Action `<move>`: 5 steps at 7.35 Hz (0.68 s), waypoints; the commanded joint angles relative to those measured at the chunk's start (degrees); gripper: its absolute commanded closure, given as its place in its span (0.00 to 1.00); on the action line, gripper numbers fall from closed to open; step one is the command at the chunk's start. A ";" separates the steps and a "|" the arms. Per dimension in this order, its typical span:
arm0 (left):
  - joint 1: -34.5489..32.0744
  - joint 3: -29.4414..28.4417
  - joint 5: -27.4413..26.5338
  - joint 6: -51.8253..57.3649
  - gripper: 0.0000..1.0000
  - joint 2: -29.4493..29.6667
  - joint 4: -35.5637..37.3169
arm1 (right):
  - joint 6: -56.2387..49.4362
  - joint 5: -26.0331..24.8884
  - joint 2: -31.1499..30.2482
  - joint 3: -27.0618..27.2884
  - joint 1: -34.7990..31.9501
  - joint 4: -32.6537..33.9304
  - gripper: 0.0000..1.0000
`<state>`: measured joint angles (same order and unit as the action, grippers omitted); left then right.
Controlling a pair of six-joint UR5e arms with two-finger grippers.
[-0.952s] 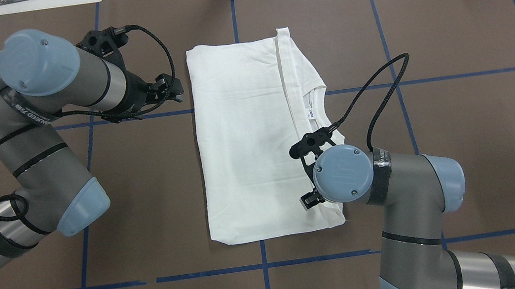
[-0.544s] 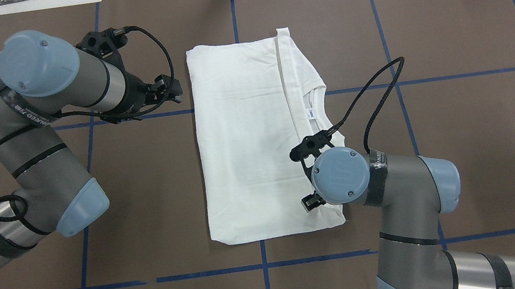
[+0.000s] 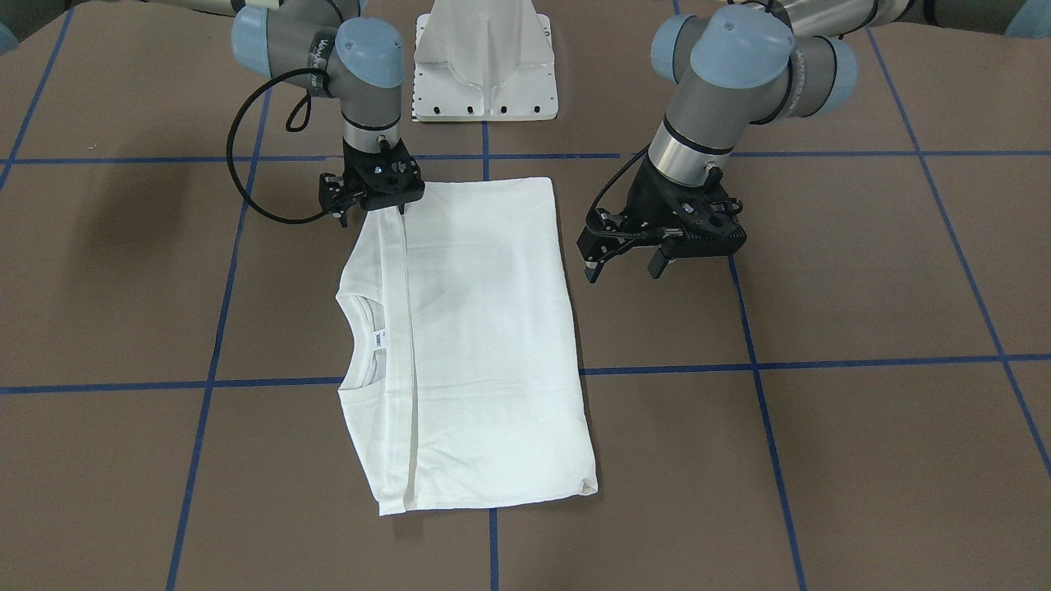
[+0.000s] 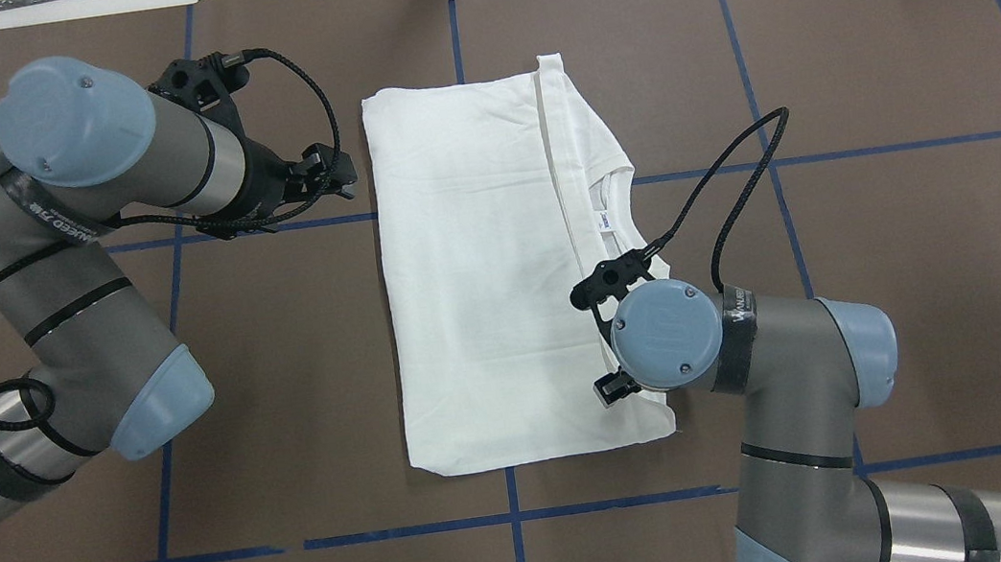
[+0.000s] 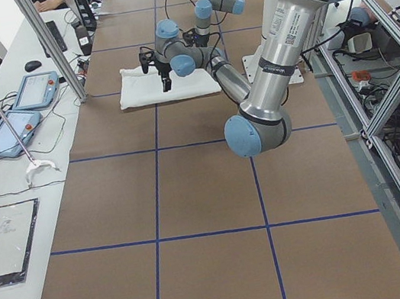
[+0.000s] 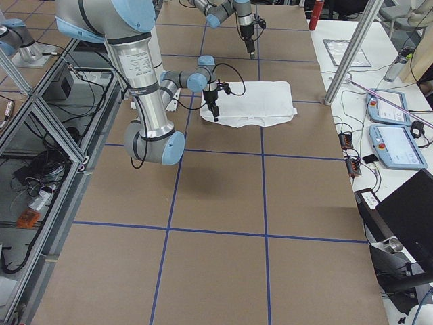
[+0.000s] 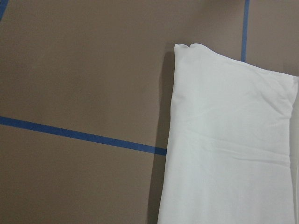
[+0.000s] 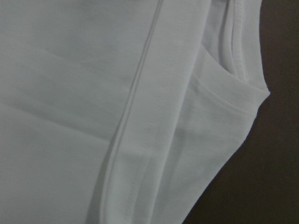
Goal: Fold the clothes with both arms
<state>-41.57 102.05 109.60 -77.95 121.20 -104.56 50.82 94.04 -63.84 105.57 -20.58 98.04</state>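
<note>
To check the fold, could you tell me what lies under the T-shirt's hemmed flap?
Past the flap, a lower white layer shows, with part of the ribbed collar and the neck label. The rest of the collar and any print are covered.

The middle of the tabletop (image 4: 895, 268) is taken up by the folded shirt (image 4: 480, 274). The shirt's corner toward the robot-side edge and right end is overhung by the right gripper (image 3: 374, 212). A narrow bare strip is seen between the shirt and the left gripper (image 3: 624, 267). Bare surface is seen toward both ends.
</note>
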 commanded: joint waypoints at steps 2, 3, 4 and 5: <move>0.00 0.08 0.00 -0.09 0.00 0.18 0.06 | -2.73 0.18 -3.65 0.69 -3.14 -0.13 0.00; 0.00 -0.01 0.00 -0.01 0.00 0.18 0.06 | -3.18 0.35 -4.62 0.69 -4.46 -0.13 0.00; 0.00 -0.01 0.00 -0.09 0.00 0.18 -0.03 | -3.88 1.05 -4.80 0.86 -5.86 -0.13 0.00; 0.00 -0.01 0.09 -0.09 0.00 0.27 -0.03 | -3.88 2.27 -4.72 1.30 -7.62 -0.13 0.00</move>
<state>-41.57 102.06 109.62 -78.02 121.40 -104.56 47.30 95.09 -68.33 106.45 -26.11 97.92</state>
